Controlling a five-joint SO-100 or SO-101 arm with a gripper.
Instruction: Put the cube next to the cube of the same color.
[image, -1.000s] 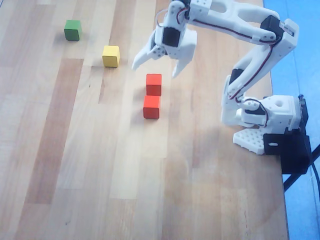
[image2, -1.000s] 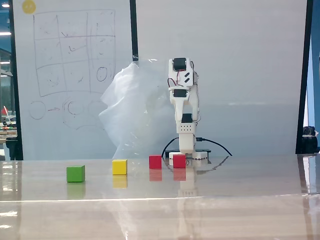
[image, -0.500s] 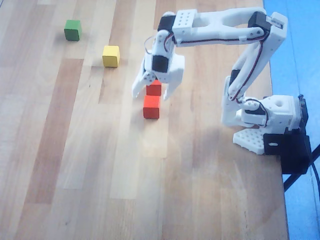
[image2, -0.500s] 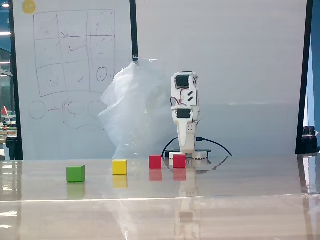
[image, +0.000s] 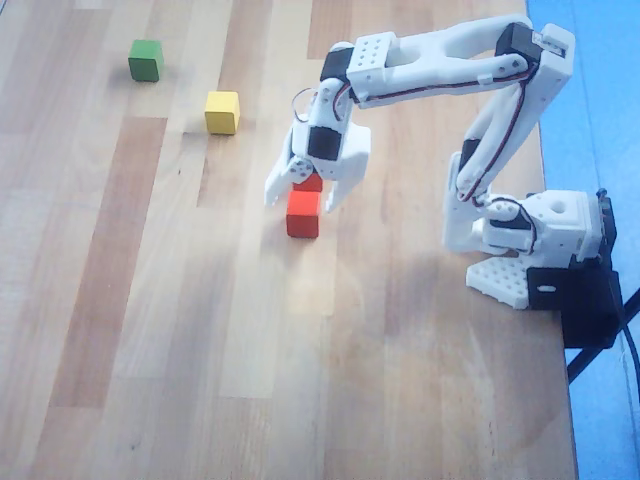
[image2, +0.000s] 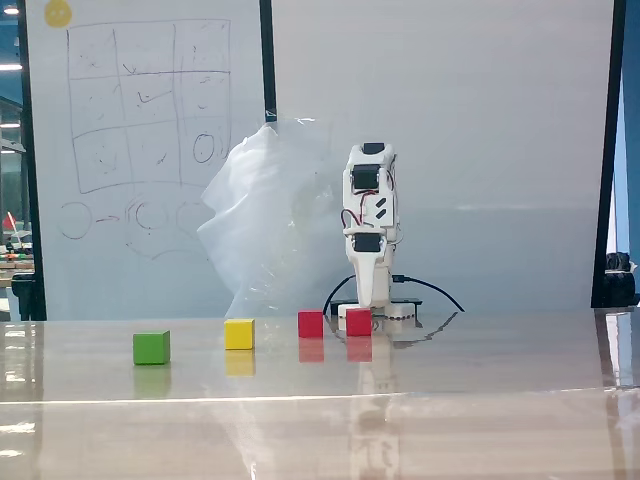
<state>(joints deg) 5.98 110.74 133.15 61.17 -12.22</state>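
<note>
Two red cubes lie close together on the wooden table. In the overhead view the upper cube is partly covered by my gripper. The lower cube lies just below it, uncovered. My gripper is open, its white fingers spread to either side of the upper cube, and it holds nothing. In the fixed view the gripper points down just above the right red cube, with the other red cube to its left. Whether the fingers touch a cube I cannot tell.
A yellow cube and a green cube sit further up and left in the overhead view. The arm's base stands at the table's right edge. In the fixed view a crumpled plastic sheet and a whiteboard stand behind.
The open gripper has swung down and toward the two red cubes, from above the table near the yellow cube to straddling the upper red cube. No cube has moved.
</note>
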